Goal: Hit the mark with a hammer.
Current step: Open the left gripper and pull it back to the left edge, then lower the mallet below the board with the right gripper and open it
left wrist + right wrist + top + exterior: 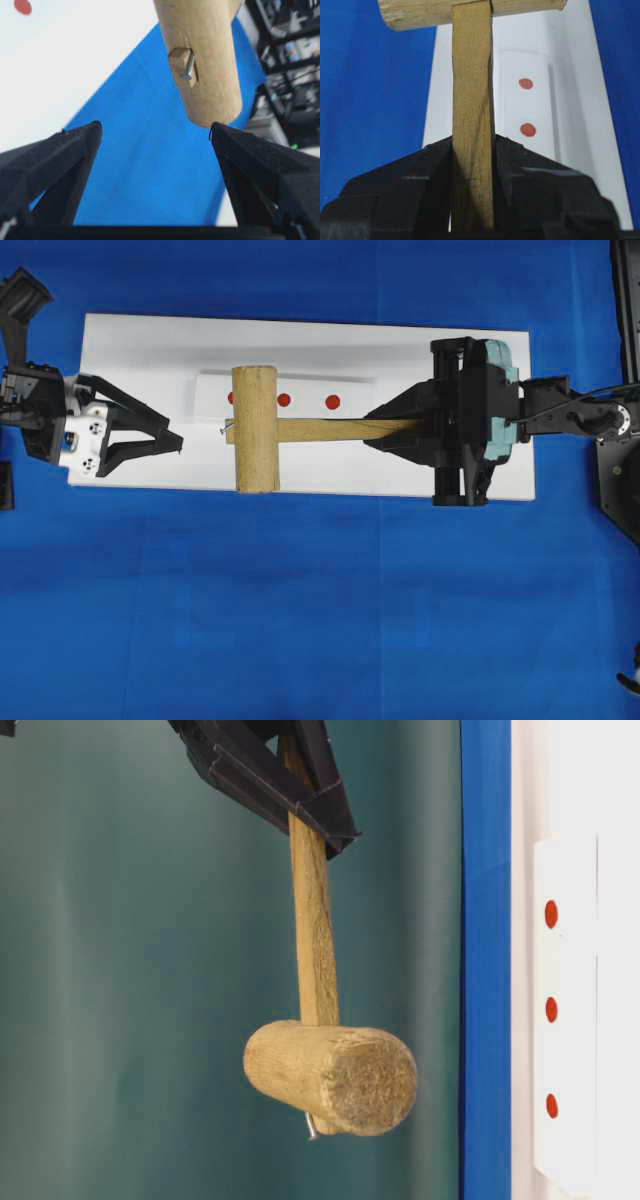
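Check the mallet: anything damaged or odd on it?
Yes. A small metal nail sticks out of the handle's end stub where it passes through the hammer head, bent off to one side. Otherwise the wood looks intact.

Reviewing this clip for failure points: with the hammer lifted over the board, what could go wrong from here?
1. The right gripper holds the hammer by the far end of its thin handle, so the heavy head may pivot or slip in the jaws on impact.
2. Three red marks sit close together; the wide head could land on the wrong one.
3. The open left gripper waits close to the head and might get clipped.
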`<state>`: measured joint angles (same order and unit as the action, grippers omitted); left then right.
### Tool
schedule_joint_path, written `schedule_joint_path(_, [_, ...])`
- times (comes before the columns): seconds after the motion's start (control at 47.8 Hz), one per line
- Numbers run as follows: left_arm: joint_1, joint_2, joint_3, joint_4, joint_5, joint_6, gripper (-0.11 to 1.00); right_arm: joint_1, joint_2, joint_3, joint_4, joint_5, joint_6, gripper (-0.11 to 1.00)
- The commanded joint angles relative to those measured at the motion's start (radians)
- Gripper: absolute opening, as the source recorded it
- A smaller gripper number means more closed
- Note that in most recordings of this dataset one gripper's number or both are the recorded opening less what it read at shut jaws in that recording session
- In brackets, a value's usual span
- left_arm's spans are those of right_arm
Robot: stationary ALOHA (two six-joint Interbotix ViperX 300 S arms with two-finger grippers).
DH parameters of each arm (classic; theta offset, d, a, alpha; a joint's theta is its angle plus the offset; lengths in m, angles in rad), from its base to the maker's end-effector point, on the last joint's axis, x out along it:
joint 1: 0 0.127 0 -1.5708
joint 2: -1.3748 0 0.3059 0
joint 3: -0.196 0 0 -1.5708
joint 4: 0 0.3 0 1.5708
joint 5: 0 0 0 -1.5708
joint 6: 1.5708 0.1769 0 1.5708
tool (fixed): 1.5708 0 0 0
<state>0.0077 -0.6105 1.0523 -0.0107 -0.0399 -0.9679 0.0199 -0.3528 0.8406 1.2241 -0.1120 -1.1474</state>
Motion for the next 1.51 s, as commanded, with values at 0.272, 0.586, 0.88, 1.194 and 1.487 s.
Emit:
schedule_joint_path(0.272, [0.011,-0.006,-0.011,0.005,0.015,0.469,0.87,0.098,0.054,-0.054,0.138,-0.017,0.003,0.08])
schedule_joint_path(0.586, [0.084,-0.011,-0.003,0.006,0.058,0.828,0.87,0.298,0.153,-0.106,0.273,-0.222,0.003,0.08])
schedule_joint_path(0.88, [0.089,-0.02,0.0,0.005,0.054,0.988,0.87,0.397,0.258,-0.183,0.354,-0.282,0.003,0.08])
schedule_joint_path(1.194, [0.089,-0.035,0.011,0.003,0.054,0.991,0.87,0.405,0.325,-0.227,0.356,-0.276,0.002,0.08])
schedule_joint_path(1.487, [0.089,-0.049,0.02,0.003,0.052,0.989,0.87,0.4,0.453,-0.285,0.357,-0.244,0.002,0.08])
